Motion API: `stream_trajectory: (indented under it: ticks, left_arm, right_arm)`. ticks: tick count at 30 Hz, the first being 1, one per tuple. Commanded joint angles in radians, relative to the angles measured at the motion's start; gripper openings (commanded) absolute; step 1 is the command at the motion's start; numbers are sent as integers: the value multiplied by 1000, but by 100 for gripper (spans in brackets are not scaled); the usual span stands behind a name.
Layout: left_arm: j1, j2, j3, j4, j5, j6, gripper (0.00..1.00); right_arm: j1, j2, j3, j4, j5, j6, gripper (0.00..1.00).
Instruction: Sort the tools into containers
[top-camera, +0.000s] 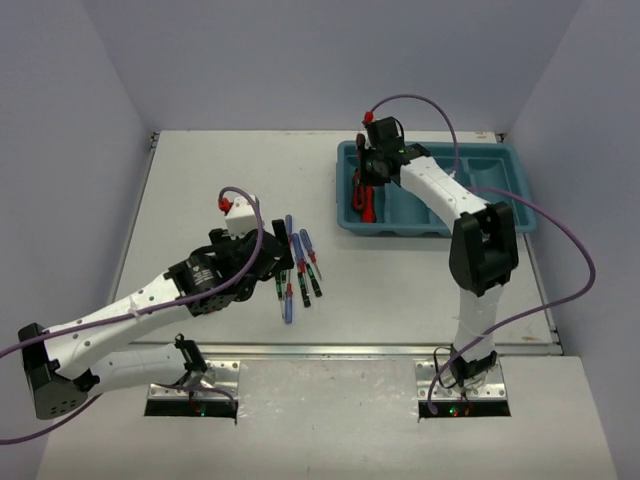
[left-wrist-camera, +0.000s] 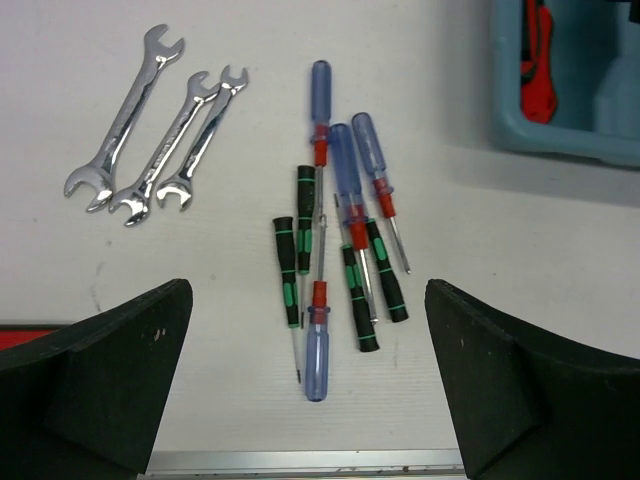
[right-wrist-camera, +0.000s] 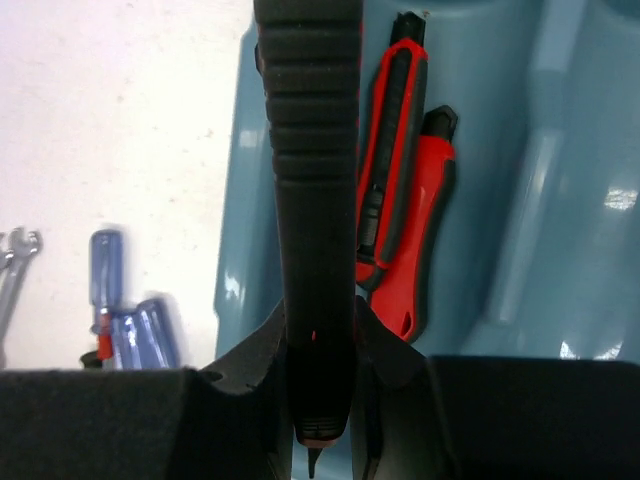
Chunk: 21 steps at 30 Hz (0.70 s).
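My left gripper (left-wrist-camera: 312, 385) is open, well above the table. One blue-handled screwdriver (left-wrist-camera: 317, 350) lies on the table below its fingers (left-wrist-camera: 100, 380), untouched. Further blue screwdrivers (left-wrist-camera: 348, 170), black screwdrivers with green marks (left-wrist-camera: 288, 270) and three silver wrenches (left-wrist-camera: 150, 140) lie just beyond. From above, the left gripper (top-camera: 268, 255) sits left of the screwdriver pile (top-camera: 298, 265). My right gripper (right-wrist-camera: 320, 345) is shut on a black ribbed-handled tool (right-wrist-camera: 312, 150), held over the leftmost compartment of the teal tray (right-wrist-camera: 238, 250). Two red-and-black utility knives (right-wrist-camera: 400, 170) lie in that compartment.
The teal tray (top-camera: 430, 232) stands at the back right of the table, with my right gripper (top-camera: 368, 178) over its left end. A red sliver (left-wrist-camera: 25, 335) shows behind the left finger at the left edge of the left wrist view. A metal strip (left-wrist-camera: 300, 462) runs along the table's near edge.
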Motion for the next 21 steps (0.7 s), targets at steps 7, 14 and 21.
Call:
stream_trajectory:
  ticks: [7,14,21]
  left_arm:
    - [189,34,-54,86,87,19,100]
    - [375,71,-60,60,162,-56,100]
    - [485,26,-67,-179,46,-359,100]
  right_arm:
    - [-3,101,237,-223,71,-29,68]
    - [-6,-138,72,-173,48,-69,71]
    - [-36,-420,-231,-77,-60,-88,78]
